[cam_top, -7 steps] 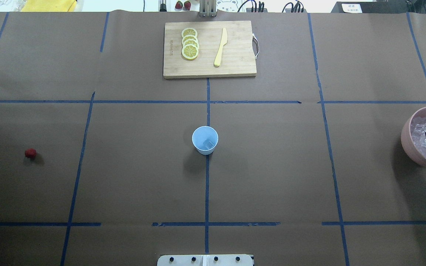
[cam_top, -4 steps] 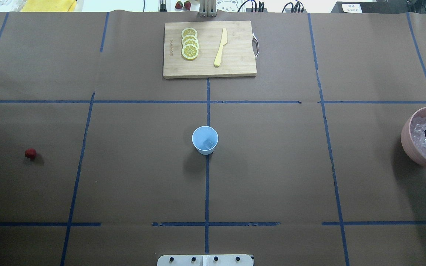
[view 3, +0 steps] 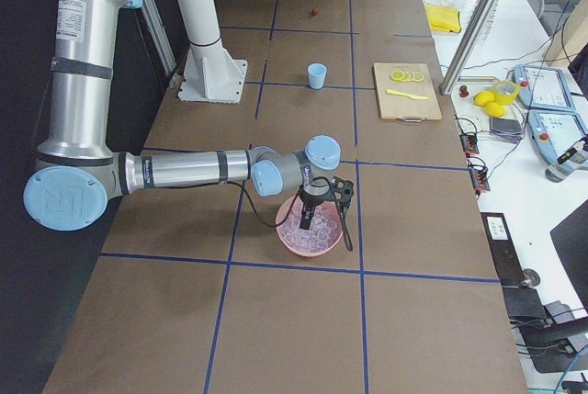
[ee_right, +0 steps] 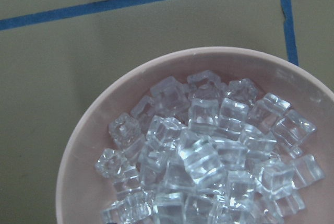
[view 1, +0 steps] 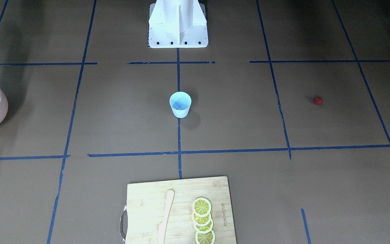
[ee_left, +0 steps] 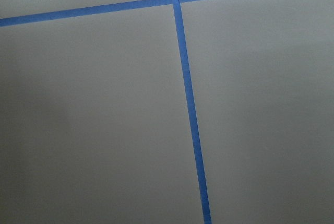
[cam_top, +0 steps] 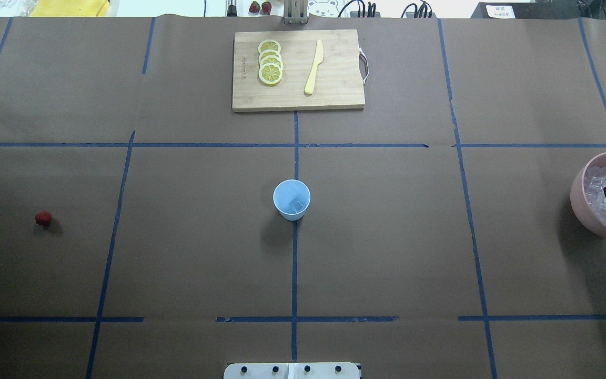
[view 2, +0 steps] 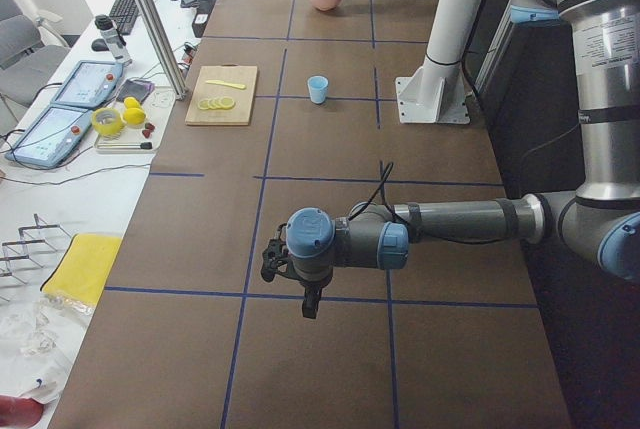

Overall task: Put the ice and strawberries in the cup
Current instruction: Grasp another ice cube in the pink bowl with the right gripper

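**Right arm hanging over the ice bowl, berry lying out on the paper**

The right gripper [view 3: 325, 219] is hovering over the pink bowl [cam_top: 579, 206] at the robot's right end of the table [cam_top: 387, 237], its black fingers pointing down just above the heaped ice [ee_right: 209, 151]. Only a sliver of it is showing at the overhead view's edge, so I cannot tell how wide its jaws are standing or whether they are holding a cube. Its wrist camera is looking straight down on the glassy cubes filling the bowl.

The pale blue cup [cam_top: 291, 199] is standing upright at the middle of the table, on a line of blue tape [cam_top: 294, 263]. One clear cube is showing at its bottom.

Taking the overhead view as the dial with the cup at its centre, the bowl is sitting well out at 3 o'clock and the red strawberry [cam_top: 43, 218] is lying alone at 9 o'clock, well apart from everything. At 12 o'clock a wooden cutting board [cam_top: 298, 97] is carrying a row of overlapping lemon slices [cam_top: 270, 63] and a pale knife [cam_top: 313, 67] beside them.

The left gripper [view 2: 290, 279] is hanging low over bare brown paper at the robot's left end, past the strawberry. It is showing in the side view alone, and its jaws are too small there to read.
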`<state>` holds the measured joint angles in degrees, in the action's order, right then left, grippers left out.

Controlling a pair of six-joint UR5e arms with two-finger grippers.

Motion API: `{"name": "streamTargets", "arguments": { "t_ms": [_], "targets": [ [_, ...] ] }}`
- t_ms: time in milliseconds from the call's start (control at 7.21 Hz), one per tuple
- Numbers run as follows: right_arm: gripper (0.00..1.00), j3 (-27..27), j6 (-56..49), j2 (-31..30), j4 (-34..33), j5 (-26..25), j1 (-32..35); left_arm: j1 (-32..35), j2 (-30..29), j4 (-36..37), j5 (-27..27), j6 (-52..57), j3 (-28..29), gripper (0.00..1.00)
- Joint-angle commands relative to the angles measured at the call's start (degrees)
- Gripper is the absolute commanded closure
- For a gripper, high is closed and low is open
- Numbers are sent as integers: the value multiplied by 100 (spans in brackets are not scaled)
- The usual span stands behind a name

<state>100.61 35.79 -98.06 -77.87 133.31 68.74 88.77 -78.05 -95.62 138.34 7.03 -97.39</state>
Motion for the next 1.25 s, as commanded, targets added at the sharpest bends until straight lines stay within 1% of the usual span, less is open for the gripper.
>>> {"name": "streamTargets", "arguments": {
  "t_ms": [0, 278, 694, 972, 1110],
  "targets": [
    [8, -41, 7, 6, 0, -41, -80, 0, 1, 0, 0, 0, 1, 0],
    [12, -50, 16, 6, 0, -59, -168, 0, 1, 0, 0, 0, 1, 0],
    [38, -50, 16, -2, 0, -94, -177, 0, 1, 0, 0, 0, 1, 0],
    [46, -50, 16, -2, 0, -94, -177, 0, 1, 0, 0, 0, 1, 0],
    [47, -50, 16, -2, 0, -94, -177, 0, 1, 0, 0, 0, 1, 0]
  ]
}}
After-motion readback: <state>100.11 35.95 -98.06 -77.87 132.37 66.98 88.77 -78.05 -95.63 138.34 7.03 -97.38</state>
